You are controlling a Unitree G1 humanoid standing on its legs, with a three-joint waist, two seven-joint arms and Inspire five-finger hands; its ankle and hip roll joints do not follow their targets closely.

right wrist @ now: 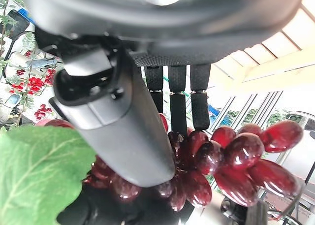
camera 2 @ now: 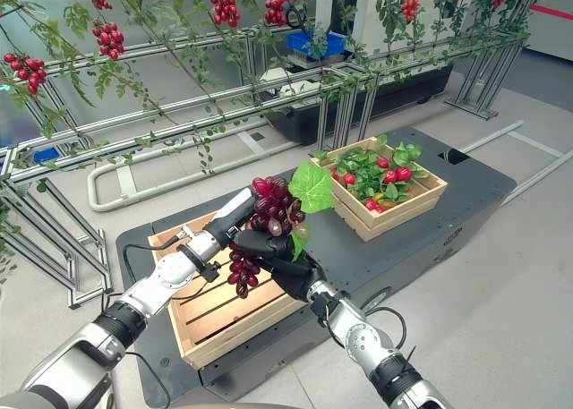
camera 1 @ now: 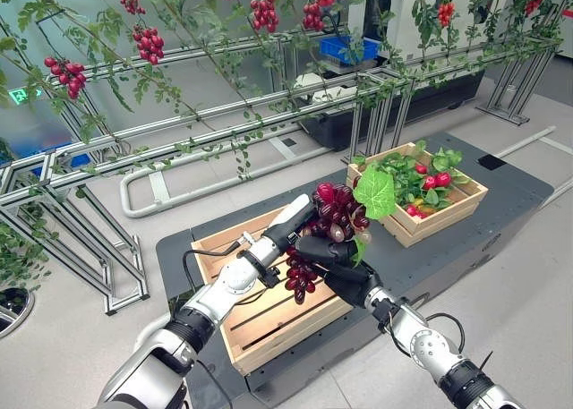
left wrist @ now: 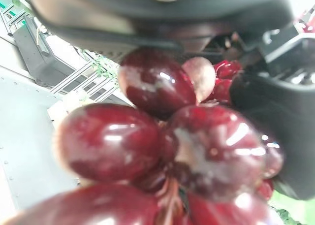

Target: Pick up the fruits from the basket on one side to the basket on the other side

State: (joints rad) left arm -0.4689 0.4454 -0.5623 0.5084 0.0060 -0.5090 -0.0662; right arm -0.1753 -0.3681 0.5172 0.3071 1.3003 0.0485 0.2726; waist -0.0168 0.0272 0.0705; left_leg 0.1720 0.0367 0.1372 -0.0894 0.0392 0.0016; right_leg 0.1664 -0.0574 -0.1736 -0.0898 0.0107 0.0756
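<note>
1. Hanging in the air above the near crate (camera 1: 269,324) is one bunch of dark red grapes (camera 1: 333,214), with one large green leaf (camera 1: 374,192) at its far end; it is gripped by the right hand, with the left hand open against it.
2. The left hand (camera 1: 288,223) is placed against the upper part of the bunch from the robot's left; in its wrist view the grapes (left wrist: 162,136) are pressed right up to the palm, and the fingers seem to be spread wide open, though this is poorly seen.
3. The right hand (camera 1: 333,257) is closed round the bunch from below and from the right, with its thumb (right wrist: 120,131) laid across the grapes (right wrist: 236,158) and its fingers bent behind them.
4. Two wooden crates are counted on the dark platform (camera 1: 501,203): the near one, made of slats, lies under the arms, and the far crate (camera 1: 439,214) sits well apart to the right.
5. The far crate is filled with green leaves and several small red fruits (camera 1: 442,179).
6. Behind the platform a metal frame (camera 1: 179,132) is hung with vines, on which several clusters of red berries (camera 1: 149,43) are seen.
</note>
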